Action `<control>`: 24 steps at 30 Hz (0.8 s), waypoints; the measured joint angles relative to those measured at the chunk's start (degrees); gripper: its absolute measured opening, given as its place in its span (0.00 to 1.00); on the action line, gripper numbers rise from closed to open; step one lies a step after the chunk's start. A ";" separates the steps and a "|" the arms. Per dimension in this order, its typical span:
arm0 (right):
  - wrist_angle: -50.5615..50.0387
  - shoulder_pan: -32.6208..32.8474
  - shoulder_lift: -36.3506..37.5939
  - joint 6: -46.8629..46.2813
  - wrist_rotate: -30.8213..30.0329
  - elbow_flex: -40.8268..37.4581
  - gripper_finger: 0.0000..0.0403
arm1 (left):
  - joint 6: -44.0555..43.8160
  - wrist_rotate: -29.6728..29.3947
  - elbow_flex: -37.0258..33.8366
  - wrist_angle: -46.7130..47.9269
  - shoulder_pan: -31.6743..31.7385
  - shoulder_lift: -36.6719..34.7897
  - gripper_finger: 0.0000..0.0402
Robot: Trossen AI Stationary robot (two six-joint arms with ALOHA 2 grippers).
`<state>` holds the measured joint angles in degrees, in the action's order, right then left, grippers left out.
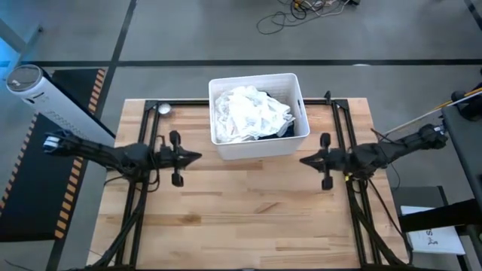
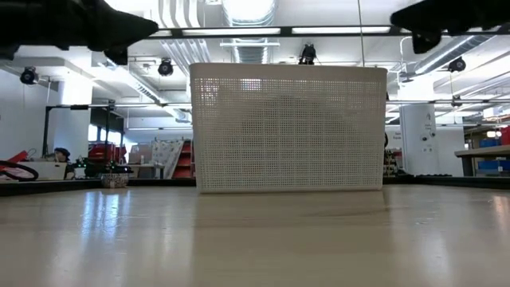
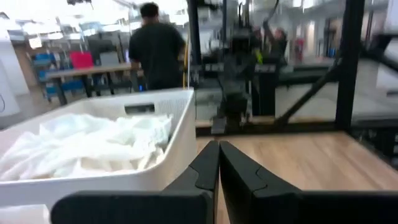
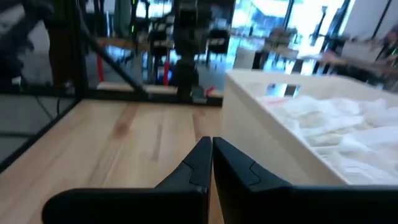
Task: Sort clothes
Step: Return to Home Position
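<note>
**A:** Where are the clothes lying?

**B:** They are all sitting inside the white perforated plastic basket [image 1: 256, 78]. Crumpled white fabric garments [image 1: 245, 113] are filling most of it. A dark garment [image 1: 286, 129] is peeking out beneath them, against the basket wall on the right arm's side.

**A:** And what are the arms doing?

**B:** The left gripper [image 1: 197, 156] is hovering just beside the basket's corner on its own side. The right gripper [image 1: 304, 159] is hovering just beside the opposite corner. Both are pointing inward along the basket's long wall. Each pair of jaws is pressed together and is carrying nothing. From table height, both arms are showing above the basket's rim, well off the light wooden tabletop [image 1: 248, 214].

**A:** So the sorting is looking finished?

**B:** I'm judging so. The arms seem to be heading for their rest pose.

**A:** What is mattering most for that move?

**B:** I'd be keeping the jaws together so nothing snags the fabric. Each arm should be drawing straight away from the basket, since the tips are sitting close to its corners. Holding height until clear of the basket is also worth doing, because a sideways swing could be nudging it.
</note>
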<state>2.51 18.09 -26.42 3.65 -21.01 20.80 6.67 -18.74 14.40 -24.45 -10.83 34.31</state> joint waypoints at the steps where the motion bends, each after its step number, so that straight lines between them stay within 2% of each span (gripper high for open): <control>1: 0.87 -0.03 2.41 0.42 -0.03 -1.67 0.00 | 0.05 0.00 -1.20 -1.31 0.00 -1.42 0.00; 7: 0.85 -0.02 17.89 0.94 -0.03 -9.67 0.00 | -0.08 0.13 -6.43 -0.24 0.00 -11.58 0.00; 10: -3.58 -0.02 25.63 0.95 -0.12 -11.43 0.00 | -0.54 0.17 -7.05 5.19 -0.09 -16.81 0.00; 14: -6.48 -0.02 26.06 1.97 -1.95 -11.60 0.00 | -3.23 -0.10 -6.67 17.56 -0.26 -24.01 0.00; 18: -5.82 -0.02 25.65 3.14 -3.74 -11.64 0.00 | -5.27 -0.24 -6.67 24.86 -0.44 -30.67 0.00; 21: -3.64 -0.05 26.49 3.16 -3.42 -12.43 0.00 | -5.47 -0.26 -7.83 24.93 -0.43 -34.32 0.00; 24: -3.11 -0.57 26.32 2.74 -3.13 -13.38 0.00 | -4.48 0.32 -11.31 15.82 -0.44 -33.66 0.00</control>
<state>-0.61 17.51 -0.10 6.39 -24.14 7.42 2.19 -18.42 3.09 -8.63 -11.27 0.65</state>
